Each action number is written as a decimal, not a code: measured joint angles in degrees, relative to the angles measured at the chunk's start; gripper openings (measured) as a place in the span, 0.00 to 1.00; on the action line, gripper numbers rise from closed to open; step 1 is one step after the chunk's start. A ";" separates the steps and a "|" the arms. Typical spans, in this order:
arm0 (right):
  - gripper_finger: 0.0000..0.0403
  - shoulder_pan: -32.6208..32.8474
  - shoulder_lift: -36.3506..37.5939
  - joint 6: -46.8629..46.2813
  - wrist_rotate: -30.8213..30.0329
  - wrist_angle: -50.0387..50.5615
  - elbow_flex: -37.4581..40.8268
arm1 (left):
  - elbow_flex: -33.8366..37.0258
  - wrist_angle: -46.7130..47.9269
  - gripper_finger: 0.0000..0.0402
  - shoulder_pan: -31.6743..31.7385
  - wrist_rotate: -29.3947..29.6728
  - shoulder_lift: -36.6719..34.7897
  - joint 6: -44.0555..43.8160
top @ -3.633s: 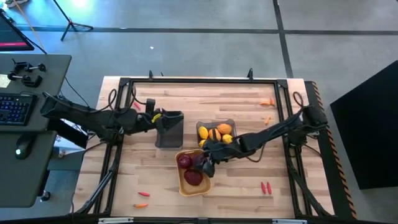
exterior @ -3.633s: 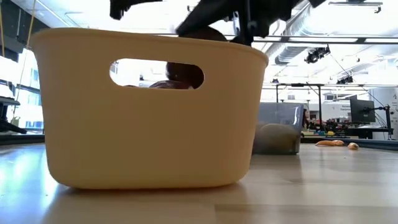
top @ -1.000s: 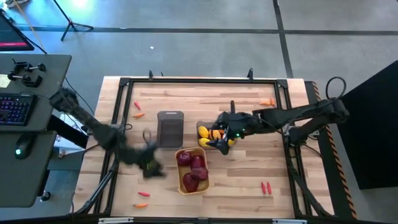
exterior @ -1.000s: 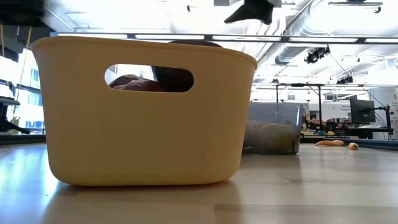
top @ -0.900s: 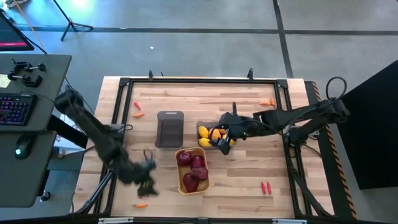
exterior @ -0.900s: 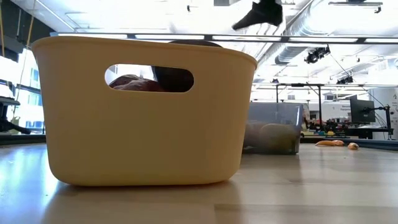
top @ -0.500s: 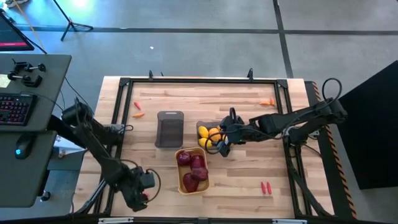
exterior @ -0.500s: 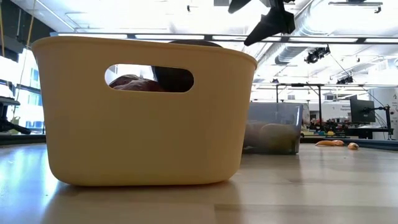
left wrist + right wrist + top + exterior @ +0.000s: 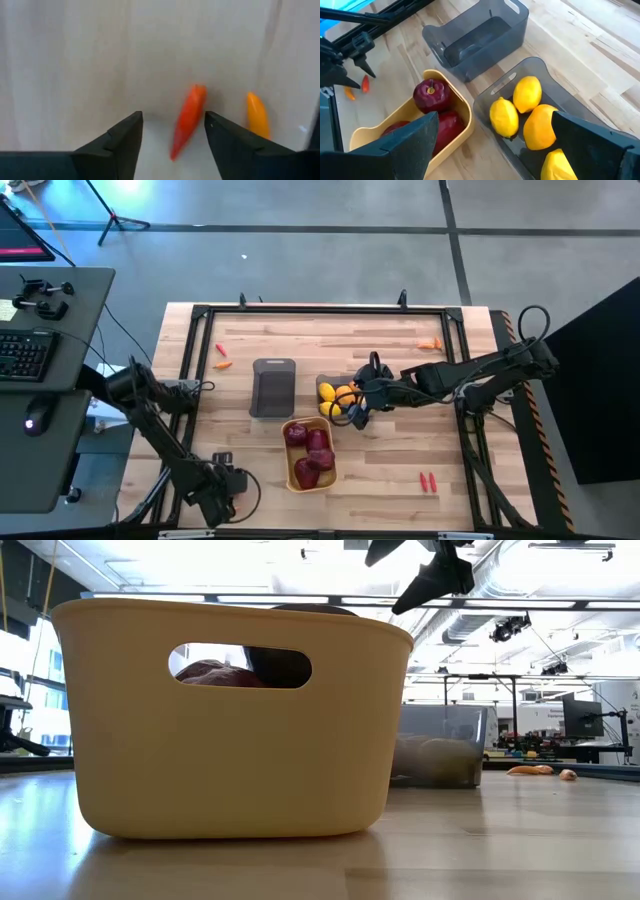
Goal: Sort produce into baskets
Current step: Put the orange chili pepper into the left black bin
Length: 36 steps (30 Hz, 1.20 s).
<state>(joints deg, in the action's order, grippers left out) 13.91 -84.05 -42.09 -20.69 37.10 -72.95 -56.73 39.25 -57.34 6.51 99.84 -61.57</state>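
My left gripper (image 9: 226, 486) is open at the near left of the table, pointing down over two carrot-like pieces. In the left wrist view a red-orange piece (image 9: 188, 120) lies on the wood between its fingers (image 9: 172, 116), and an orange piece (image 9: 257, 115) lies just outside them. My right gripper (image 9: 357, 413) is open and empty above the dark grey basket (image 9: 350, 377) that holds yellow and orange ovals (image 9: 526, 93). The yellow basket (image 9: 288, 462) holds dark red round ones (image 9: 431, 95). A second dark grey basket (image 9: 273, 387) stands empty.
More carrot-like pieces lie loose: two at the far left (image 9: 222, 357), two at the far right (image 9: 429, 345), and red ones at the near right (image 9: 427, 479). The three baskets stand close together mid-table. A black frame rail (image 9: 320, 309) runs around the table.
My left gripper has swept from beside the baskets toward the table's near edge and now stands over the two carrot-like pieces at the near left. My right gripper has risen from the yellow basket and moved over the basket of yellow ovals. The yellow basket has shifted slightly.
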 joint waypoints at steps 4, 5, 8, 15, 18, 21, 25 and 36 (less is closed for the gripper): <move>0.94 0.01 0.00 -0.10 -0.06 0.00 0.00 | -0.02 -0.34 0.45 0.00 1.76 1.14 2.25; 0.94 0.01 0.00 -0.11 -0.06 0.00 0.00 | -0.08 -0.60 0.44 -0.02 1.65 1.51 2.89; 0.94 0.02 0.00 -0.11 -0.09 0.00 0.00 | -0.12 -1.45 0.42 -0.18 0.99 2.30 4.48; 0.94 0.00 0.00 -0.48 -0.17 0.20 0.00 | -0.12 -1.81 0.29 1.20 0.83 2.67 0.16; 0.94 0.00 0.00 -0.42 -0.22 0.64 0.02 | -0.08 -1.27 0.15 2.33 0.70 1.80 -3.76; 0.94 0.00 0.00 -0.36 -0.21 1.67 0.02 | 0.19 2.66 0.03 3.71 2.62 -1.06 -7.27; 0.94 0.00 0.46 0.96 0.23 3.33 0.04 | 0.17 10.75 0.04 5.26 9.27 -10.52 -11.53; 0.94 1.10 2.87 -3.39 -0.49 8.66 0.04 | 0.04 13.78 0.00 26.51 30.38 -33.37 2.58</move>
<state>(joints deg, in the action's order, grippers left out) 15.01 -81.18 -45.48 -21.18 45.76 -72.90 -56.69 53.03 -30.83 36.89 66.46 -58.99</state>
